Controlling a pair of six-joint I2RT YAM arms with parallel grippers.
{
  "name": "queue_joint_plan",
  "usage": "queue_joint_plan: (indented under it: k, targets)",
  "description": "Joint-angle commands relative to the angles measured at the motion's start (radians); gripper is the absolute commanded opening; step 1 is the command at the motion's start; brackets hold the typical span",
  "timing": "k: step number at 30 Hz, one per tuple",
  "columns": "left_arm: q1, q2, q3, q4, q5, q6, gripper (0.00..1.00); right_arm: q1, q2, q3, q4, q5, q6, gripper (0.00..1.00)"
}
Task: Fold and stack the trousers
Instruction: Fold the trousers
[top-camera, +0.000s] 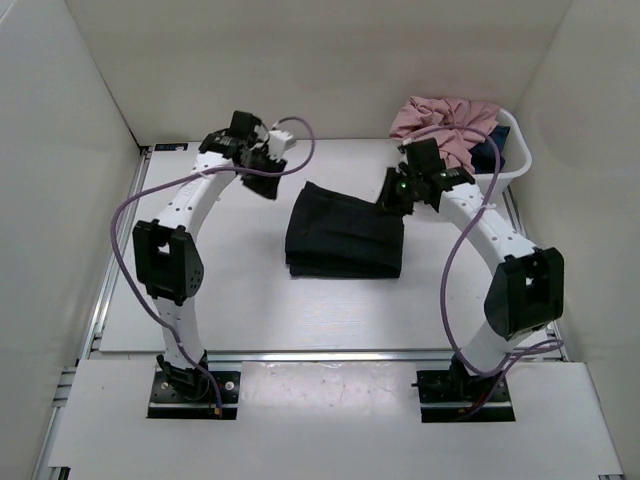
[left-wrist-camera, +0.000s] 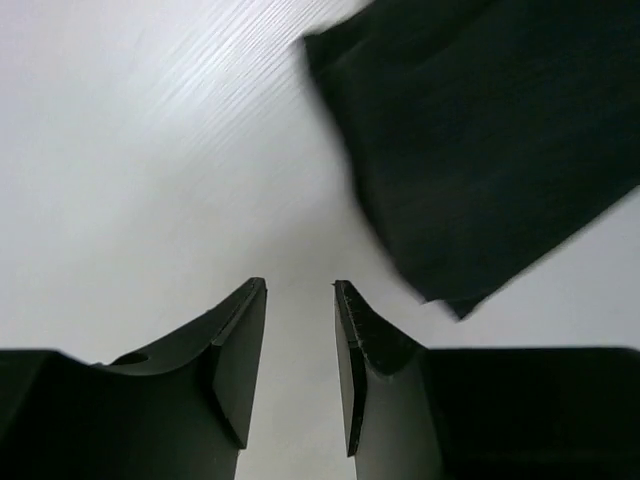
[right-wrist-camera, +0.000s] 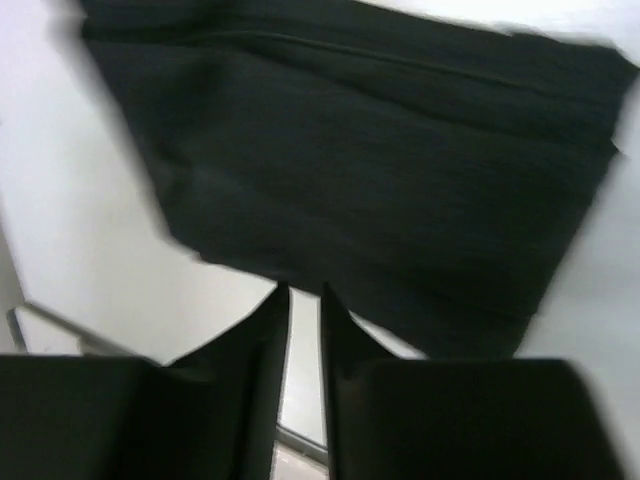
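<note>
While the black trousers (top-camera: 345, 238) lie folded square just left of the white basket (top-camera: 522, 150), the left gripper (left-wrist-camera: 300, 288) hangs half-open and the right gripper (right-wrist-camera: 300, 290) nearly pinched, both empty, so folding looks done, stacking maybe left.

Plain black trousers (top-camera: 345, 238), pink garment (top-camera: 440, 118), white table (top-camera: 250, 300).
</note>
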Motion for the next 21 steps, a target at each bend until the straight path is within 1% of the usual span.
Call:
queue_joint_plan:
  k: [1, 3, 4, 5, 6, 7, 8, 9, 10, 12, 14, 17, 19, 21]
  targets:
    - [-0.105, 0.057, 0.142, -0.001, 0.233, -0.012, 0.45, -0.029, 0.044, -0.137, 0.099, 0.036, 0.068, 0.17]
    - [-0.131, 0.120, 0.190, -0.001, 0.292, -0.012, 0.45, -0.043, 0.103, -0.160, 0.100, 0.007, 0.082, 0.09]
    - [-0.153, 0.151, 0.218, -0.001, 0.304, -0.012, 0.45, -0.057, 0.123, -0.175, 0.086, -0.002, 0.093, 0.05]
    - [-0.153, 0.213, 0.218, -0.001, 0.304, -0.021, 0.45, -0.057, 0.137, -0.191, 0.086, -0.003, 0.093, 0.00]
    - [-0.153, 0.243, 0.232, -0.001, 0.282, -0.031, 0.44, -0.071, 0.146, -0.244, 0.086, -0.003, 0.105, 0.00]
    - [-0.144, 0.269, 0.232, 0.013, 0.213, -0.058, 0.41, -0.084, 0.147, -0.273, 0.095, 0.010, 0.114, 0.00]
    - [-0.125, 0.308, 0.246, 0.013, 0.176, -0.080, 0.34, -0.094, 0.147, -0.302, 0.104, 0.023, 0.127, 0.00]
    - [-0.099, 0.309, 0.246, 0.055, 0.154, -0.104, 0.31, -0.106, 0.134, -0.325, 0.116, 0.066, 0.127, 0.00]
    - [-0.049, 0.318, 0.246, 0.079, 0.125, -0.126, 0.31, -0.106, 0.134, -0.359, 0.117, 0.091, 0.127, 0.00]
    - [-0.019, 0.335, 0.237, 0.093, 0.116, -0.117, 0.30, -0.106, 0.124, -0.370, 0.146, 0.109, 0.127, 0.00]
    - [-0.007, 0.347, 0.223, 0.093, 0.139, -0.104, 0.30, -0.106, 0.136, -0.370, 0.146, 0.087, 0.102, 0.00]
    - [-0.007, 0.347, 0.152, 0.093, 0.186, -0.083, 0.30, -0.097, 0.145, -0.330, 0.134, 0.086, 0.056, 0.00]
    - [-0.007, 0.347, 0.102, 0.093, 0.186, -0.083, 0.30, -0.097, 0.136, -0.310, 0.101, 0.117, 0.030, 0.00]
    - [0.005, 0.314, 0.059, 0.093, 0.186, -0.083, 0.33, -0.097, 0.096, -0.298, 0.081, 0.117, -0.004, 0.00]
